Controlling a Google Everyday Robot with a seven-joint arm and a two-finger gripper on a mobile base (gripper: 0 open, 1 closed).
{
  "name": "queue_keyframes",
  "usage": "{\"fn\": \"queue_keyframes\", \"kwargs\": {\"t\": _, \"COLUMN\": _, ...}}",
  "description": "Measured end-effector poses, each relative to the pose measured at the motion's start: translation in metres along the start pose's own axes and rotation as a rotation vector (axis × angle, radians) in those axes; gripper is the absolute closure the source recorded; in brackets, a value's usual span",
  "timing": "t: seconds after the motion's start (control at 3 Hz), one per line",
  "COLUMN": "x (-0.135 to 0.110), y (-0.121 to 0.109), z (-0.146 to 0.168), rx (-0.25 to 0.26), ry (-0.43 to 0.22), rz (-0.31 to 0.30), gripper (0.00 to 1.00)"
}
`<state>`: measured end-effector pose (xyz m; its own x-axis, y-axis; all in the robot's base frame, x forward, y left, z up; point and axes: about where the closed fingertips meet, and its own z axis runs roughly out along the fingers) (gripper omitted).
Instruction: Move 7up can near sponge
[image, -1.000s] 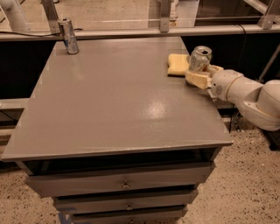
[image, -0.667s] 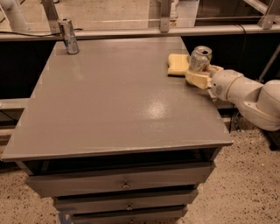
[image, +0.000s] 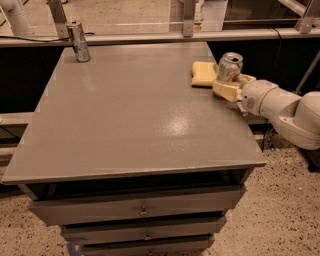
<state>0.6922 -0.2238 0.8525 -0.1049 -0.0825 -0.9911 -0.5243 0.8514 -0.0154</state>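
The 7up can (image: 229, 66), silver with a silver top, is at the table's right edge, slightly tilted. The pale yellow sponge (image: 203, 74) lies right beside it on its left, almost touching. My gripper (image: 233, 83) reaches in from the right and is opening around the can's lower body. One cream pad sits in front of the can and the other behind it on the right. The can's base is hidden behind the front pad.
A taller slim silver can (image: 78, 41) stands at the table's (image: 130, 115) back left corner. A rail with metal posts runs behind the table. Drawers sit under the table's front edge. My white arm (image: 285, 107) hangs off the table's right side.
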Motion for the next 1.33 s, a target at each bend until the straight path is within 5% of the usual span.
{"fn": "queue_keyframes", "kwargs": {"t": 0.33, "x": 0.0, "y": 0.0, "z": 0.0, "rx": 0.0, "ry": 0.0, "rz": 0.0, "gripper": 0.13}}
{"fn": "queue_keyframes", "kwargs": {"t": 0.67, "x": 0.003, "y": 0.021, "z": 0.036, "rx": -0.085, "ry": -0.004, "rz": 0.023, "gripper": 0.0}}
{"fn": "queue_keyframes", "kwargs": {"t": 1.0, "x": 0.007, "y": 0.049, "z": 0.078, "rx": -0.187, "ry": -0.007, "rz": 0.056, "gripper": 0.0}}
{"fn": "queue_keyframes", "kwargs": {"t": 1.33, "x": 0.002, "y": 0.049, "z": 0.077, "rx": -0.187, "ry": -0.007, "rz": 0.057, "gripper": 0.0}}
